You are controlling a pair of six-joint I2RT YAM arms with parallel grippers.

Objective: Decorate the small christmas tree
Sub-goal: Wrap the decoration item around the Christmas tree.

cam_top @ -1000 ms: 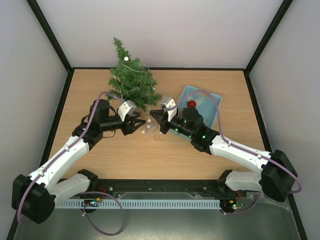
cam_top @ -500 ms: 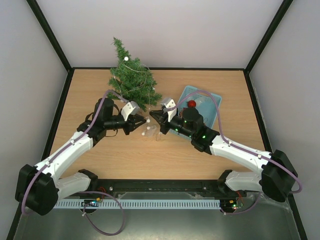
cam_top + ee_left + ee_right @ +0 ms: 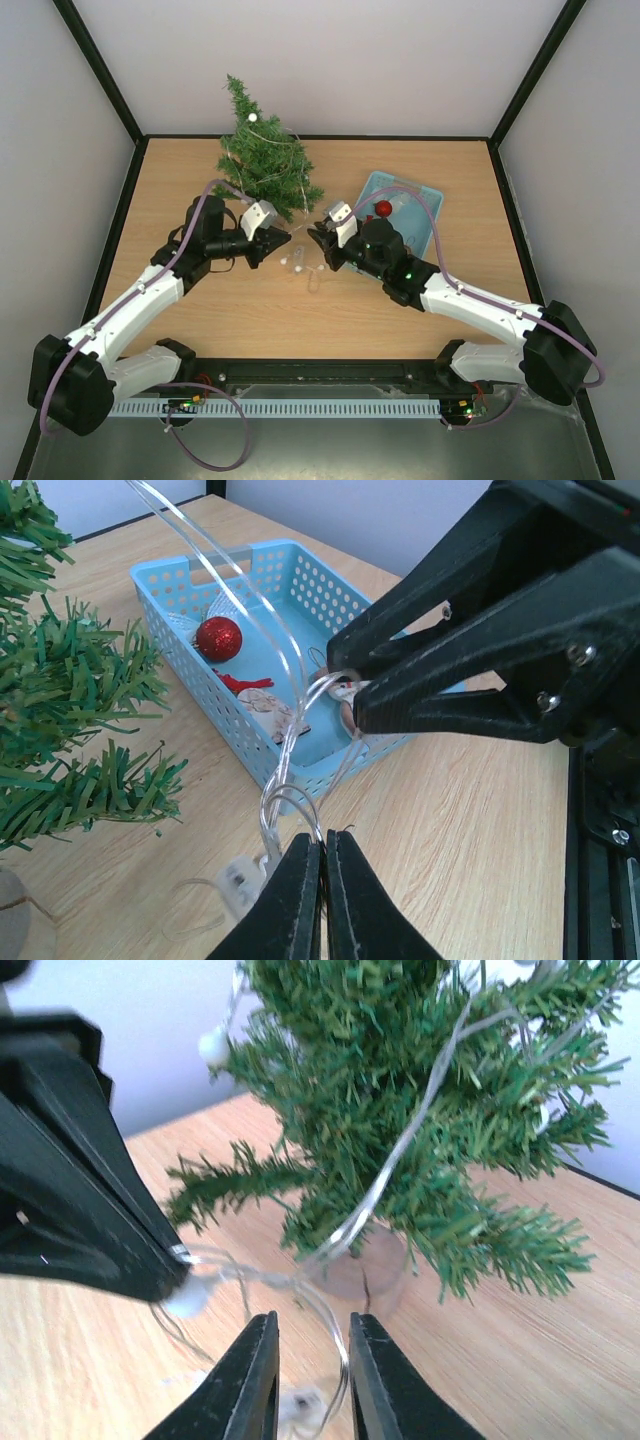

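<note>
The small christmas tree (image 3: 262,160) stands at the back left, a clear light string (image 3: 303,268) draped on it and trailing onto the table. My left gripper (image 3: 286,240) is shut on a loop of that string (image 3: 285,770), its tips (image 3: 323,842) pinching the wire. My right gripper (image 3: 313,240) faces it closely, open, with a strand of the string (image 3: 320,1310) passing loosely between its jaws (image 3: 312,1322). In the right wrist view the tree (image 3: 420,1110) stands on its tan-brown base (image 3: 360,1265), and a white bulb (image 3: 187,1298) hangs by the left gripper's tips.
A light blue basket (image 3: 430,190) sits right of the tree, holding a red ball (image 3: 383,208) and other small ornaments. The left wrist view shows the basket (image 3: 180,655) with the red ball (image 3: 218,638) behind the right gripper's black fingers (image 3: 450,670).
My left gripper has shifted right and shut on the light string. My right gripper, shut before, has parted its jaws and released the wire.
</note>
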